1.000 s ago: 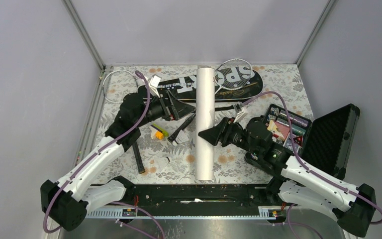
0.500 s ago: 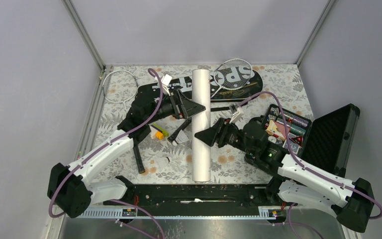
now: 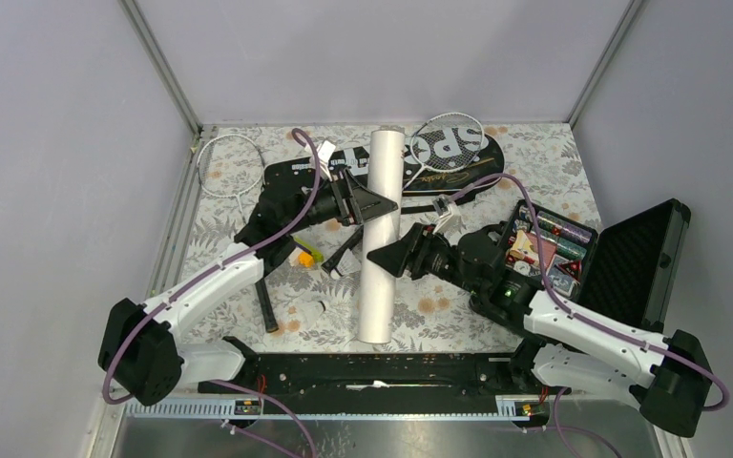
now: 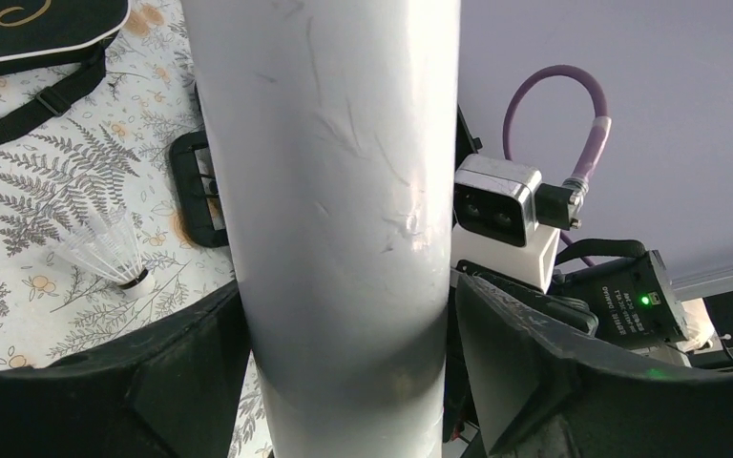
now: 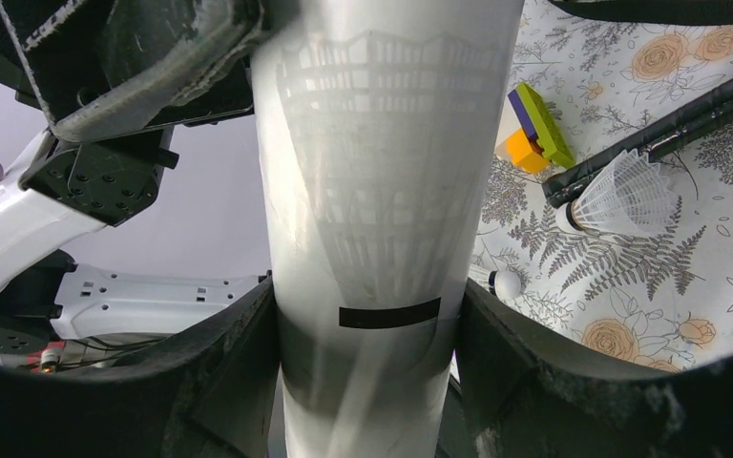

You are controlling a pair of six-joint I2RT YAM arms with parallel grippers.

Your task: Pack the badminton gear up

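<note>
Gripping the white tube (image 3: 379, 239) mid-desk, far end over the SPORT bag (image 3: 482, 168): right pincer (image 3: 378, 260) is clamped on it, left pincer (image 3: 378, 205) straddles it, can't tell if it's biting. I'd close evenly, then lift level.

The long white tube (image 3: 378, 286) slants nearward from the black SPORT bag (image 3: 482, 164).

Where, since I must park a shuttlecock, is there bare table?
Bare cloth lies between the near end of the white tube and the black case, and in the far right corner beyond it. Left of the tube is crowded: shuttlecocks, racket handle, blocks.
</note>
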